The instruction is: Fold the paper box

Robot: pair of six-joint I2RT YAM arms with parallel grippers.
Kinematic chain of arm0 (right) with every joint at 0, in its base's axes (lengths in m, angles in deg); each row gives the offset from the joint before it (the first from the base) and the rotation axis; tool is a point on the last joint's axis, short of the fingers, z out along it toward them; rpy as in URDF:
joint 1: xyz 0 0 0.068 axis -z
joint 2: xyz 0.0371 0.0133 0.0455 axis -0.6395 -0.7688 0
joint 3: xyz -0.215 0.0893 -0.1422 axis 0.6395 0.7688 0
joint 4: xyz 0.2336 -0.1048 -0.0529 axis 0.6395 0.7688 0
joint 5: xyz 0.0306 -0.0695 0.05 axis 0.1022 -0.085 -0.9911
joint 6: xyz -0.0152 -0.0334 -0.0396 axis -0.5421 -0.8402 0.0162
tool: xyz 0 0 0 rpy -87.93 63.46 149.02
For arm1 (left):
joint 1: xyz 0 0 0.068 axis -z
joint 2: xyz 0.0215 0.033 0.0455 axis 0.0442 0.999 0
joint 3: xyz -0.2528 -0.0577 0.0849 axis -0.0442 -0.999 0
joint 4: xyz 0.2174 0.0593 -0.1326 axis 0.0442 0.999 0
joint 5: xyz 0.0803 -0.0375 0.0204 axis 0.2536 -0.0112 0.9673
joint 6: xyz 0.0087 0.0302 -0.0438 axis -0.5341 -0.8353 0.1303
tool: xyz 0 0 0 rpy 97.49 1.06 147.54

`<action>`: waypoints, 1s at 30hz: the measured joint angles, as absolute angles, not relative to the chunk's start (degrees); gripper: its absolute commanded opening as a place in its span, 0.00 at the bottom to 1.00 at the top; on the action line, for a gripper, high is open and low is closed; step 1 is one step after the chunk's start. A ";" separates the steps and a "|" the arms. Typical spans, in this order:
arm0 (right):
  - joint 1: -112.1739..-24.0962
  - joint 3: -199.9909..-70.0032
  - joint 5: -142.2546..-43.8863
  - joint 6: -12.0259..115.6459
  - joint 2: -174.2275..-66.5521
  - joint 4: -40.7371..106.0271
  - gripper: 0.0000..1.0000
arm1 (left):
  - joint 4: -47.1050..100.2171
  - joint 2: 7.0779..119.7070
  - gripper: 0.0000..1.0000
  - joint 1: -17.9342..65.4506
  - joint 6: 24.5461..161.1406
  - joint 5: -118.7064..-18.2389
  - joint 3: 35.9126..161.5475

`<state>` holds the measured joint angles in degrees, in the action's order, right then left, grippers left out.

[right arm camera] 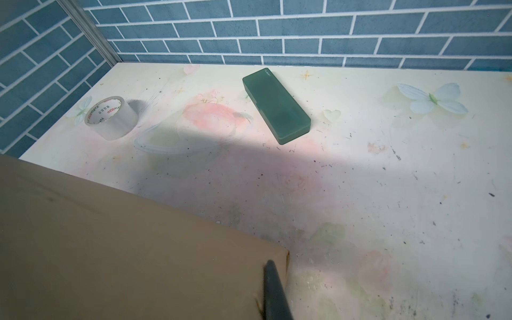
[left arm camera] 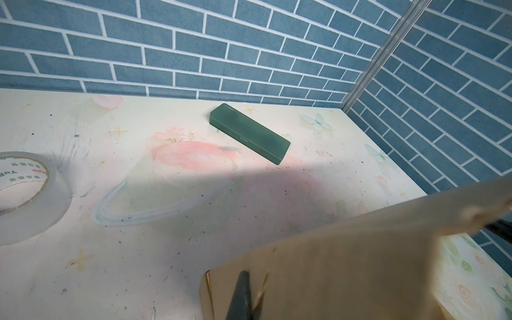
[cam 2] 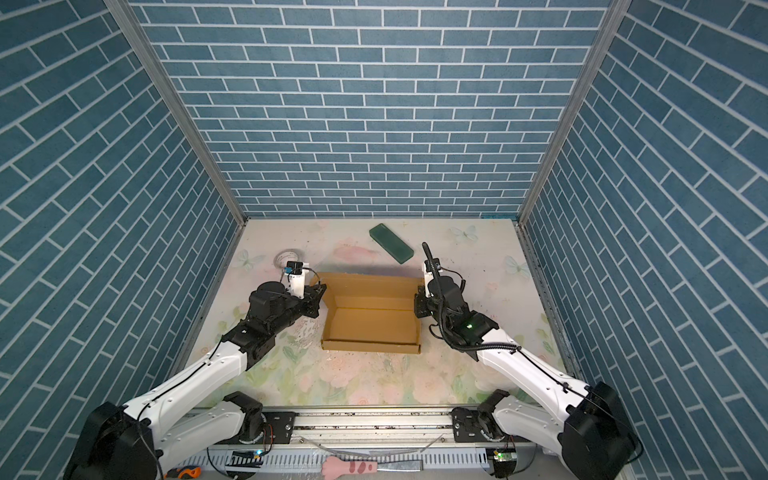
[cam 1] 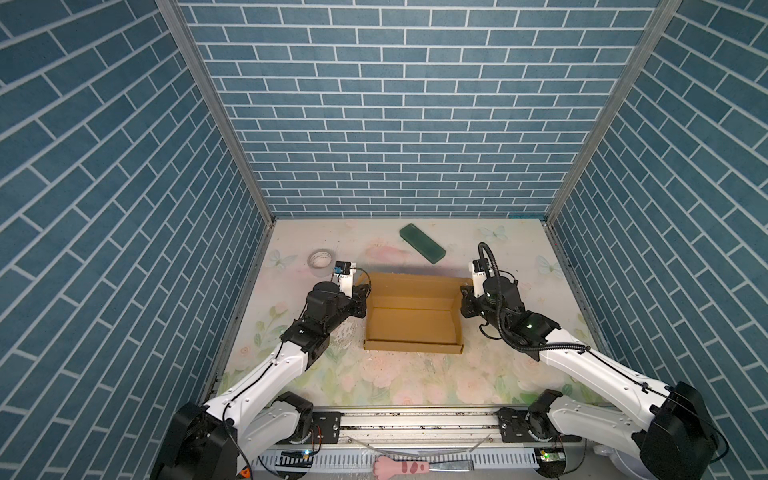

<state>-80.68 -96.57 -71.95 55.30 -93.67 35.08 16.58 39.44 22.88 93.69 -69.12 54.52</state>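
Doubly pinching the paper box [cam 1: 413,328], sitting centrally on the counter [cam 1: 415,386]: clenching left end effector [cam 1: 364,296] on the left edge of the raised lid [cam 1: 411,286], right end effector [cam 1: 464,302] on its right edge; lying between both, long axis side to side, equally near each.

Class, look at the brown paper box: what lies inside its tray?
Nothing shows inside the paper box, only its own bare cardboard floor. The narrow strip of floor right behind the near wall is hidden in both top views.
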 measured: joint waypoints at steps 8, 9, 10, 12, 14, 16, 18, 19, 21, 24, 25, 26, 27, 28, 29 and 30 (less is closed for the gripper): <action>-82.47 -93.19 -68.71 57.90 -91.15 32.04 0.00 | 13.30 37.59 0.00 25.67 95.46 -65.76 51.42; -82.54 -93.16 -68.60 58.36 -91.15 32.06 0.00 | 13.24 37.43 0.00 25.89 95.85 -65.52 51.31; -82.62 -93.16 -68.47 58.89 -91.15 32.04 0.00 | 13.19 37.28 0.00 26.16 96.12 -65.23 51.13; -82.78 -93.16 -67.97 60.28 -91.15 32.06 0.00 | 12.89 36.73 0.00 27.10 96.77 -64.18 50.50; -82.89 -93.10 -67.23 61.75 -91.15 32.11 0.00 | 12.49 36.19 0.00 28.25 97.58 -63.11 49.78; -82.89 -92.97 -66.31 63.13 -91.15 32.09 0.00 | 11.99 35.95 0.00 29.59 98.43 -62.17 49.19; -82.89 -92.73 -65.39 64.26 -91.15 32.04 0.00 | 11.95 36.01 0.00 30.81 98.96 -61.21 49.14; -82.89 -92.60 -65.04 64.57 -91.15 32.04 0.00 | 12.01 35.99 0.00 31.23 99.02 -60.84 49.12; -82.89 -92.11 -64.69 65.29 -91.11 31.98 0.00 | 11.99 35.92 0.00 31.88 99.31 -60.36 48.64; -83.54 -90.58 -64.82 65.81 -90.83 32.87 0.00 | 12.45 35.36 0.00 32.41 99.85 -60.42 46.98; -83.98 -89.97 -64.58 65.92 -90.59 32.85 0.00 | 12.34 35.14 0.00 32.58 100.03 -60.45 46.39; -84.24 -89.62 -64.49 65.95 -89.93 32.74 0.00 | 12.25 34.74 0.00 32.71 100.18 -60.45 46.08; -84.44 -89.12 -64.47 65.97 -89.30 32.70 0.00 | 12.36 34.31 0.00 32.89 100.29 -60.42 45.89; -84.70 -88.57 -64.38 66.01 -88.68 32.59 0.00 | 12.45 34.07 0.00 33.06 100.29 -60.34 45.76; -84.90 -88.16 -64.30 66.03 -88.14 32.57 0.00 | 12.60 33.78 0.00 33.32 100.29 -60.18 45.65; -85.14 -87.77 -64.14 66.01 -87.55 32.57 0.00 | 12.75 33.46 0.00 33.61 100.29 -60.05 45.52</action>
<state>-85.14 -87.77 -64.14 66.01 -87.55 32.57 12.75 33.46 33.61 100.29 -60.05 45.52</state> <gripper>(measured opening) 0.051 0.061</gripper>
